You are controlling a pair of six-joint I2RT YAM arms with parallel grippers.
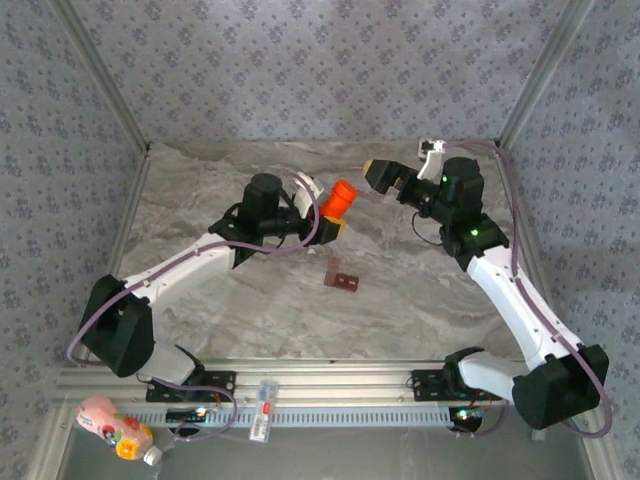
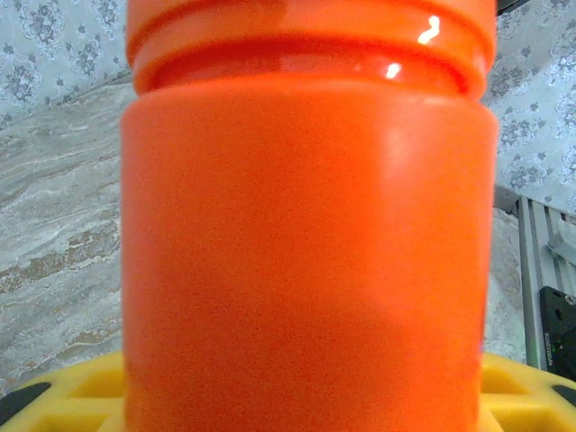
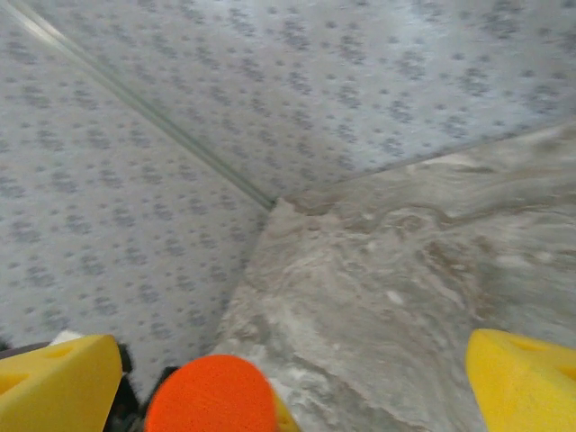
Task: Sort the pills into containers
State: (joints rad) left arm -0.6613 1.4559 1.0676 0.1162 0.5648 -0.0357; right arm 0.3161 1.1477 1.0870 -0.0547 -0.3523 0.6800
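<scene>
The left gripper (image 1: 325, 208), in the top view, is clenched on the sides of an orange bottle (image 1: 342, 198). The bottle is a smooth plastic cylinder and lies tilted, one end pointing to about 1 o'clock. The right gripper (image 1: 388, 178) hangs just beside that end, at 2 o'clock from the bottle, with its jaws released and wide apart. The tabletop (image 1: 200, 210) has a grey-beige marble pattern. The containers (image 1: 343, 278), a small dark reddish-brown strip of square compartments, lie on it at 6 o'clock from the left gripper and at 7 o'clock from the right gripper, apart from both.

In the left wrist view, the orange bottle (image 2: 306, 252) is very close and glossy, with a ringed neck at 12 o'clock. The yellow fingers (image 2: 67, 400), moulded with square hollows, touch it at 7 and 5 o'clock.

In the right wrist view, the right gripper (image 3: 292, 382) has its blunt yellow fingers (image 3: 54, 387) far apart, at 8 and 4 o'clock. A round matte orange shape (image 3: 211, 396) sits low at 7 o'clock; I cannot tell which part it is. Beyond it are marble tabletop (image 3: 405, 270) and a patterned grey wall (image 3: 270, 90).
</scene>
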